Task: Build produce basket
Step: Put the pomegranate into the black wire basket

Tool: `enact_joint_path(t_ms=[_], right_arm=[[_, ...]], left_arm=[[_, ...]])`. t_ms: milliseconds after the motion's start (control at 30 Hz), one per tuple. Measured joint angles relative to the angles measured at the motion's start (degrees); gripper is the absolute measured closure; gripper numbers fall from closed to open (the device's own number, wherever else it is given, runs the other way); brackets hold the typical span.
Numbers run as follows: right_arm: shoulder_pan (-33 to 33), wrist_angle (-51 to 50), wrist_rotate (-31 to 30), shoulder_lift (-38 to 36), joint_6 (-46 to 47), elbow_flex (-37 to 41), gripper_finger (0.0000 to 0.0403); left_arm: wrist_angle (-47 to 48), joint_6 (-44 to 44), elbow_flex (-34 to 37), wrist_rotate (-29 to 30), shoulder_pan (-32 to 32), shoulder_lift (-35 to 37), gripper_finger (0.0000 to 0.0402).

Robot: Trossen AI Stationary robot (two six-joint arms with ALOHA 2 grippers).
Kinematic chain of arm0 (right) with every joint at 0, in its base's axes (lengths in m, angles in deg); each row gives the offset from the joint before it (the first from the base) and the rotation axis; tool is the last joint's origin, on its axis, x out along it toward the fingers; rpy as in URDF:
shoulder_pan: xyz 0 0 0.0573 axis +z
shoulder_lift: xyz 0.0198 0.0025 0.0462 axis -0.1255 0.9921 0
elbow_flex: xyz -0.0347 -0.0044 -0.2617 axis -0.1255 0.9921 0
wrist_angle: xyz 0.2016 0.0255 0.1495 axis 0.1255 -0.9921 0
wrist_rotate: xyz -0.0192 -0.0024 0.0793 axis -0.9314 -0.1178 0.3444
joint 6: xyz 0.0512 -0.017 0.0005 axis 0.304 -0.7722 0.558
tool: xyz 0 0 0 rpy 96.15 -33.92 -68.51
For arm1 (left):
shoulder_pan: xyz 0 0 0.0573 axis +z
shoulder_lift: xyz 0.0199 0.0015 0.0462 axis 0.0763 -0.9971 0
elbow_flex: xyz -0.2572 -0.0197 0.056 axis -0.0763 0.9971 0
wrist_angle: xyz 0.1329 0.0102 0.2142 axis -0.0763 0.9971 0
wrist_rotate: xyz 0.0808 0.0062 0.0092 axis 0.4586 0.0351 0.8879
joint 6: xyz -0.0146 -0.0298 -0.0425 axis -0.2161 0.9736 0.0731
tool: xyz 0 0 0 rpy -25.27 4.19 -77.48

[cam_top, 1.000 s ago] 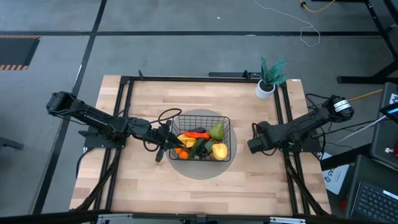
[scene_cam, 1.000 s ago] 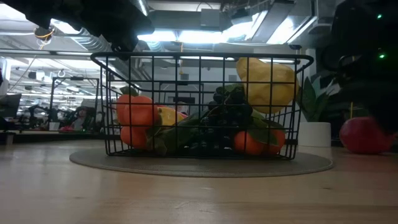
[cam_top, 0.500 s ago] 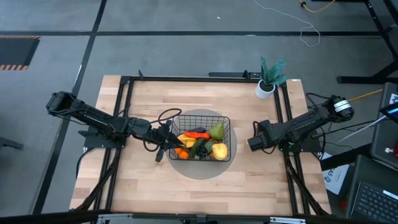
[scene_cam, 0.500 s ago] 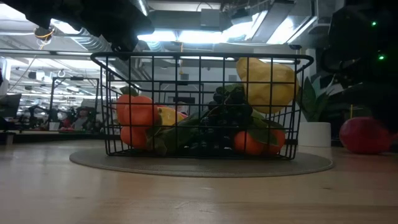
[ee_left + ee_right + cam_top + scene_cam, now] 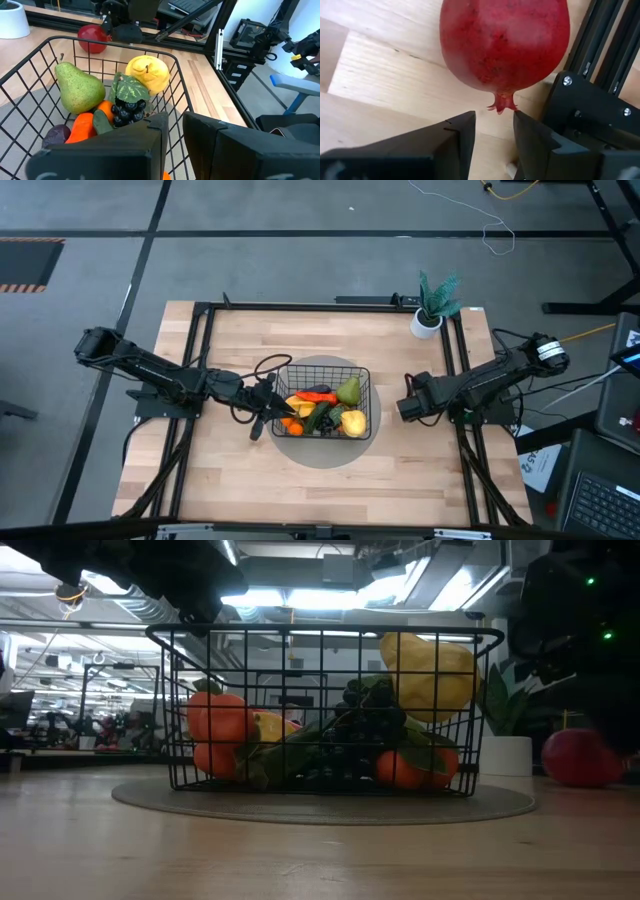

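Looking from your left, the left gripper (image 5: 268,408) hovers over the basket (image 5: 357,375) rim. Most produce is in: pear (image 5: 77,89), lemon (image 5: 146,73), grapes (image 5: 126,110). One red pomegranate (image 5: 505,42) waits right, before the right gripper (image 5: 493,131), fingers apart.

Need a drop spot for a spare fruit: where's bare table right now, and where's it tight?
Free: the wood in front of the grey mat toward the near edge, and the back strip between the basket and the potted plant. Crowded: basket's left rim under the left gripper, and the right side, where the right gripper is by the red fruit.
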State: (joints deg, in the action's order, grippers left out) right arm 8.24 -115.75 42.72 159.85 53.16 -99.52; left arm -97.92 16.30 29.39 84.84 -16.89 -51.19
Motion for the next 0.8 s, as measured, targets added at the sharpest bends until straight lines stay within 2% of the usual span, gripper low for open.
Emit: enact_joint_path(t_ms=[667,800], right_arm=[[-1.43,-0.16,-0.24,0.0,-0.45,0.02,0.0278],[-1.48,-0.16,-0.22,0.0,-0.41,0.02,0.0264]], left_arm=[[0.0,0.0,0.0,0.0,-0.01,0.02,0.0356],[0.0,0.0,0.0,0.0,-0.02,0.01,0.0356]])
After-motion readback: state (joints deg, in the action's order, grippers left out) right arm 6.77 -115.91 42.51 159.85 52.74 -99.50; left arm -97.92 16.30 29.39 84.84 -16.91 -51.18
